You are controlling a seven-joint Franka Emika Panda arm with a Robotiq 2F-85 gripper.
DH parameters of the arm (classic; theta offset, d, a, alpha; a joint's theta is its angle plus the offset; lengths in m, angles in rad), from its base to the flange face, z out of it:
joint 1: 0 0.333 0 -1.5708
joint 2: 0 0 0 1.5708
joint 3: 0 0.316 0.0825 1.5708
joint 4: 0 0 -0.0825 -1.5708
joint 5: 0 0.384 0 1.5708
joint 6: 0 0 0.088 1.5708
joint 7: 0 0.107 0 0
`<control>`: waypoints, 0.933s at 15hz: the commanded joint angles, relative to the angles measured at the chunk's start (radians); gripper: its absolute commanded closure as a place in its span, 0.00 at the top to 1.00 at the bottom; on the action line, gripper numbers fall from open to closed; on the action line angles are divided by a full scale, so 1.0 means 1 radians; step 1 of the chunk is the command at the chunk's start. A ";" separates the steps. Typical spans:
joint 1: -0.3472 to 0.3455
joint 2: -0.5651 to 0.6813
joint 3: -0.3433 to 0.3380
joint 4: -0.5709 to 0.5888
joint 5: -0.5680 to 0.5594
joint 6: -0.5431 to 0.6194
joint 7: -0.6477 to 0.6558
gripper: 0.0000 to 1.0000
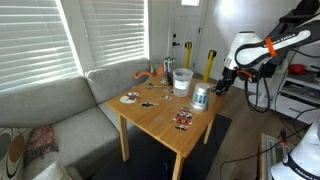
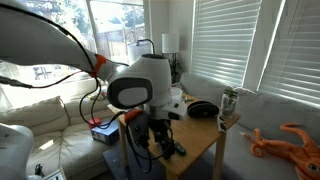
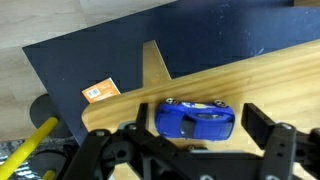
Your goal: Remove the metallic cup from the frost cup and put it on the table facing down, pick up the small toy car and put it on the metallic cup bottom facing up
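The small toy car (image 3: 194, 119) is blue and lies on its wheels on the wooden table (image 3: 250, 80), close to the table's edge. In the wrist view my gripper (image 3: 200, 127) is open and low over the car, with one black finger at each end of it; the right finger stands clear of the car. In an exterior view my gripper (image 1: 217, 88) hangs at the table's edge. The metallic cup (image 1: 200, 97) stands on the table (image 1: 165, 120) just beside it. The frost cup (image 1: 182, 80) stands apart, farther back on the table.
A dark rug (image 3: 90, 50) with an orange tag (image 3: 100, 90) lies on the floor below the table edge. Small flat items (image 1: 183, 119) lie on the table, and an orange toy (image 1: 143, 76) lies on the sofa. A grey sofa (image 1: 50, 110) stands along one side.
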 commanded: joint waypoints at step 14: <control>0.053 -0.204 0.050 0.164 -0.009 -0.251 -0.087 0.50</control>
